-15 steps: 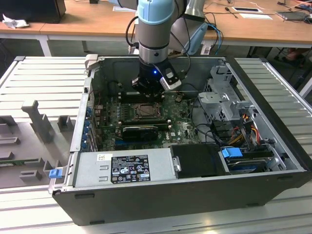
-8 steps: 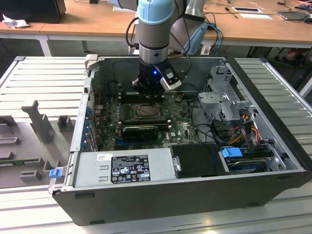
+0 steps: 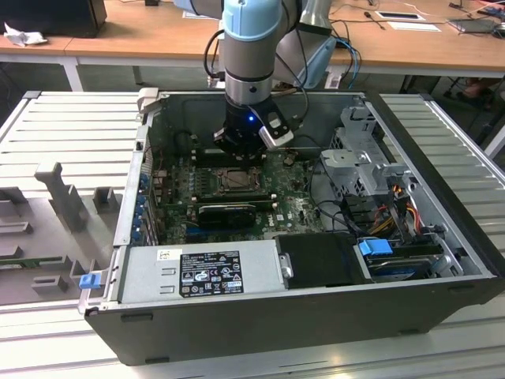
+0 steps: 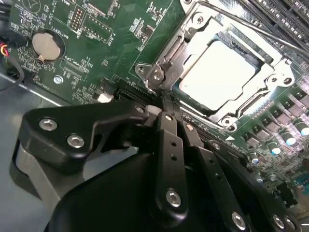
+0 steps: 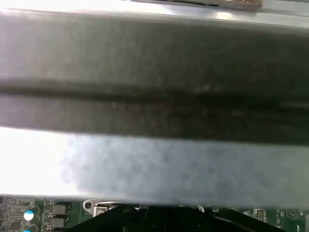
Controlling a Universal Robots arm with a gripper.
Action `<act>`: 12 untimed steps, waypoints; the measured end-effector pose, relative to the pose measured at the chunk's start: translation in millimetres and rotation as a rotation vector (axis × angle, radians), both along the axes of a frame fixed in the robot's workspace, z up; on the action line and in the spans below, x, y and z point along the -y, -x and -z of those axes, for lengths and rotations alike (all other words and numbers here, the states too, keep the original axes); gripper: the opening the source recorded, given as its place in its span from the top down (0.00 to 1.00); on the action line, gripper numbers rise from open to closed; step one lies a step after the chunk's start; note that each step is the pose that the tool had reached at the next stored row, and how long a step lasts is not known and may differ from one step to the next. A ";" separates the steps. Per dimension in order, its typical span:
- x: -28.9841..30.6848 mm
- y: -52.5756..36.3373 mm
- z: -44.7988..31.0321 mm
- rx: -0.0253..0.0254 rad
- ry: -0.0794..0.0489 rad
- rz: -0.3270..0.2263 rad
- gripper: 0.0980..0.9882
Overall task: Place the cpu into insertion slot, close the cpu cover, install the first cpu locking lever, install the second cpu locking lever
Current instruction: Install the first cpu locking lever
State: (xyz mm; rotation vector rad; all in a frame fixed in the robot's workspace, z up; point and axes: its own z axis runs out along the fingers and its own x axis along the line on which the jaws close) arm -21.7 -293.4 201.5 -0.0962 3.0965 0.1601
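Note:
In the second wrist view the cpu (image 4: 217, 72), pale and square, lies flat in the socket. The cpu cover (image 4: 179, 46), a shiny metal frame, is folded down around it. A thin locking lever rod (image 4: 260, 33) runs along the socket's far side. My gripper (image 4: 166, 108) has its two black fingers pressed together, nothing held. Its tips hover just off the socket's corner by a metal hook (image 4: 155, 75). In the exterior view the gripper (image 3: 241, 146) hangs over the insertion slot (image 3: 235, 182) on the green motherboard.
The open computer case (image 3: 442, 237) walls in the board. A long black card (image 3: 227, 212) lies just in front of the socket, with the power supply (image 3: 209, 272) nearer. Cables and a drive cage (image 3: 363, 166) fill the exterior view's right. A coin battery (image 4: 47, 46) sits on the board.

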 end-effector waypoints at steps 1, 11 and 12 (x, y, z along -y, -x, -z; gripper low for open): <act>-0.1 0.0 -2.9 0.0001 0.000 0.000 0.99; 0.9 0.0 -10.9 0.0000 0.001 0.000 0.99; 1.2 0.0 -10.9 0.0000 0.001 0.000 0.99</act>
